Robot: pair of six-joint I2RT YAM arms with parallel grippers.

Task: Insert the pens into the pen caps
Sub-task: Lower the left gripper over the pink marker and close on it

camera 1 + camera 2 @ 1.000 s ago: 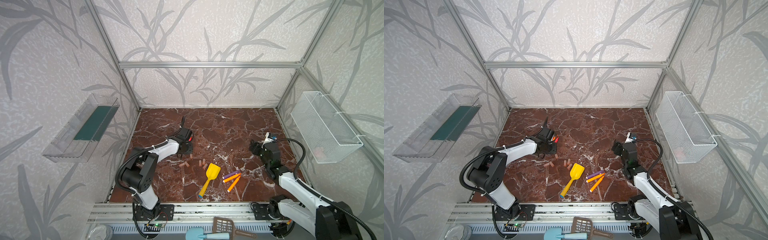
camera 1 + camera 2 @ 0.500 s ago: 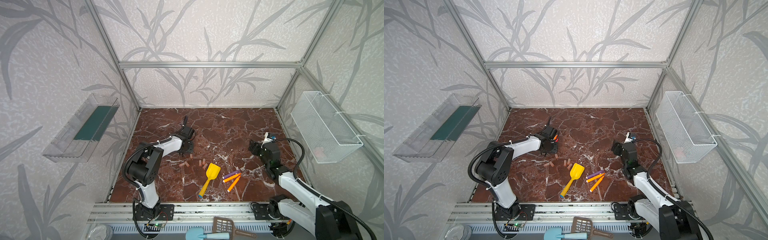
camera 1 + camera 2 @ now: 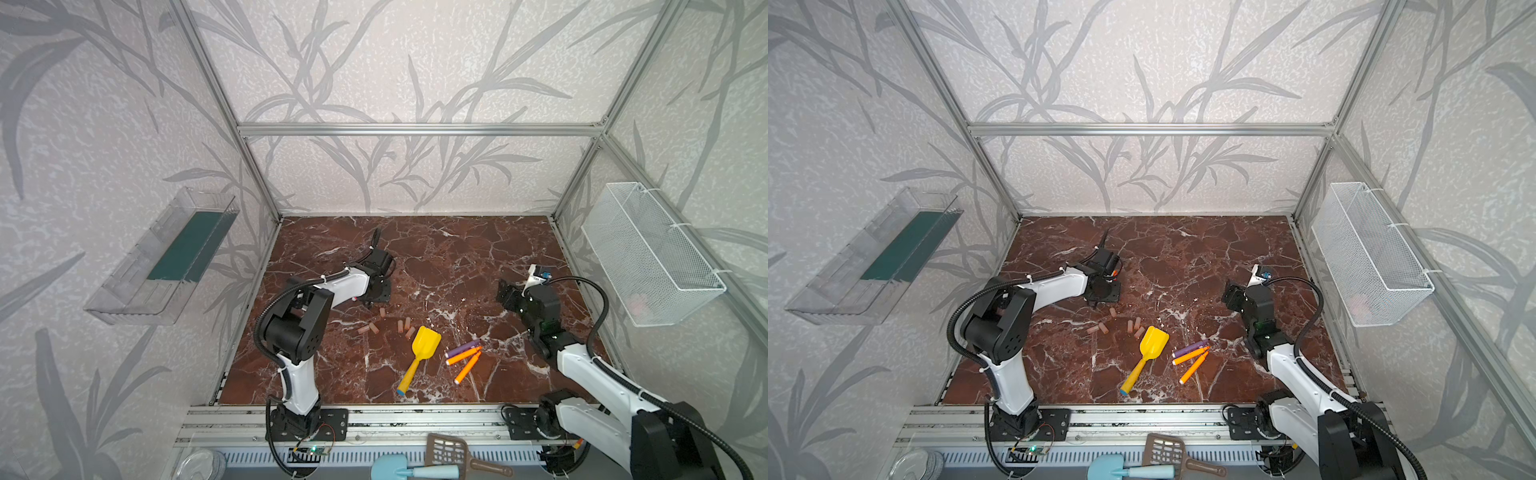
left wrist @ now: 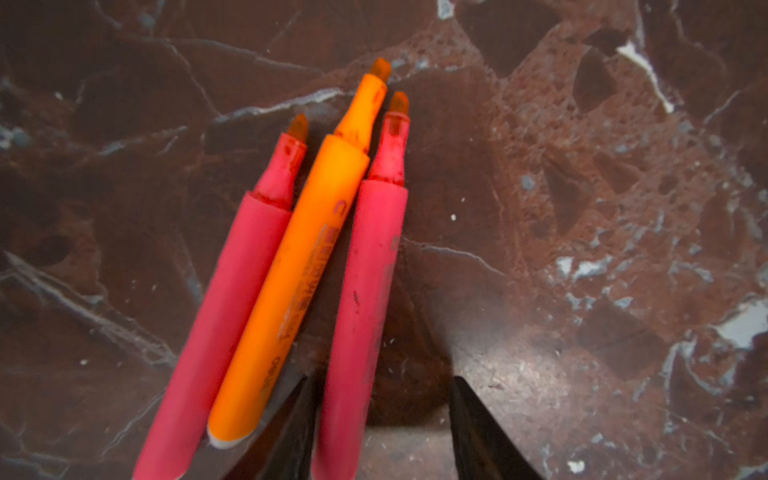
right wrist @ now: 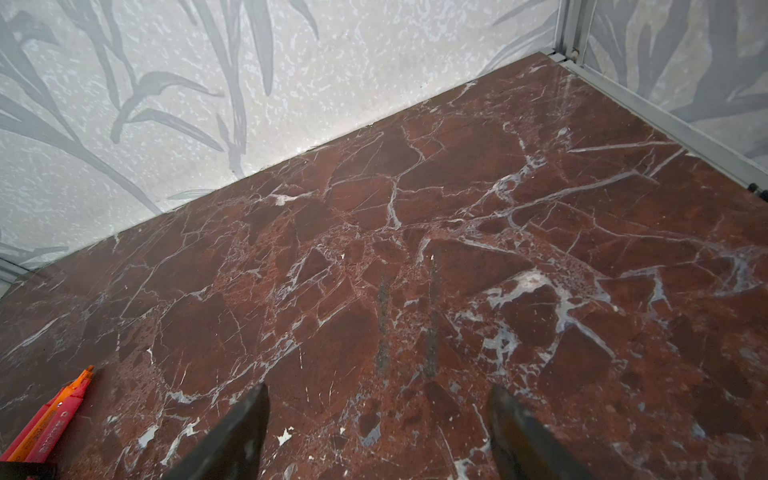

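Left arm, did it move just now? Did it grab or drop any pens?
The left arm's elbow swung in toward the middle of the table. Its left gripper kept roughly its place over the two red pens and one orange pen, jaws open, gripping none. The right gripper, the pen caps, the yellow shovel and the other three pens stayed put.

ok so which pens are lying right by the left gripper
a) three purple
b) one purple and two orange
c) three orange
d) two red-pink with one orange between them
d: in the left wrist view an orange marker pen lies between one red-pink marker pen and another red-pink marker pen, right at the left gripper.
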